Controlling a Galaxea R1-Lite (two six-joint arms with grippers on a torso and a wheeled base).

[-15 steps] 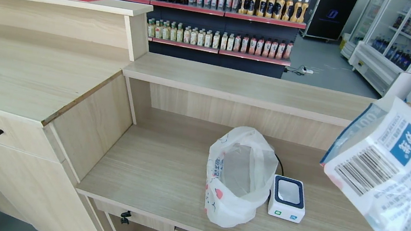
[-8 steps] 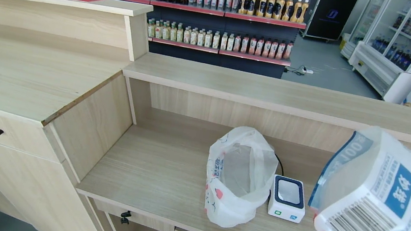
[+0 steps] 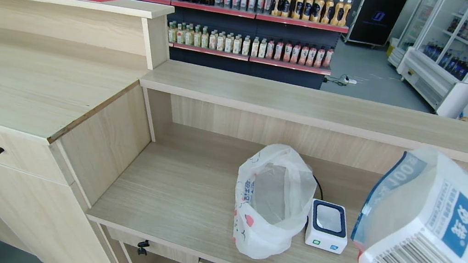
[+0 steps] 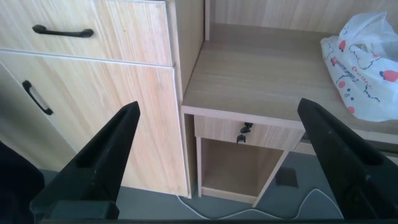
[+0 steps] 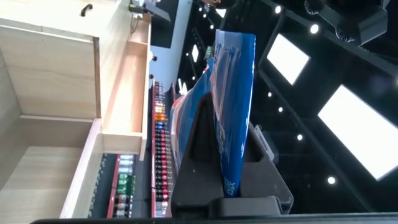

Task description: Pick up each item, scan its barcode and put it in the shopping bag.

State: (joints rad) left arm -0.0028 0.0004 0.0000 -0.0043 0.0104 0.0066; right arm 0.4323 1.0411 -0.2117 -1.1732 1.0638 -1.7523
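Observation:
A white and blue packet [image 3: 435, 240] with its barcode facing me hangs over the right end of the counter, to the right of the scanner [image 3: 327, 226]. My right gripper [image 5: 227, 127] is shut on the packet's [image 5: 233, 87] blue edge. The white plastic shopping bag [image 3: 272, 202] stands open on the lower counter, touching the scanner's left side. My left gripper [image 4: 217, 106] hangs open with nothing between its fingers, in front of the counter and well above its top, the shopping bag [image 4: 367, 68] off to one side of it.
A raised wooden ledge [image 3: 312, 104] runs behind the lower counter [image 3: 187, 194]. A taller cabinet with drawers [image 3: 4, 148] stands to the left. Drink shelves [image 3: 256, 14] and fridges [image 3: 459, 49] fill the room behind.
The packet in my right gripper has shifted only a little and is still well above the counter, right of the scanner. The bag and the scanner have stayed put.

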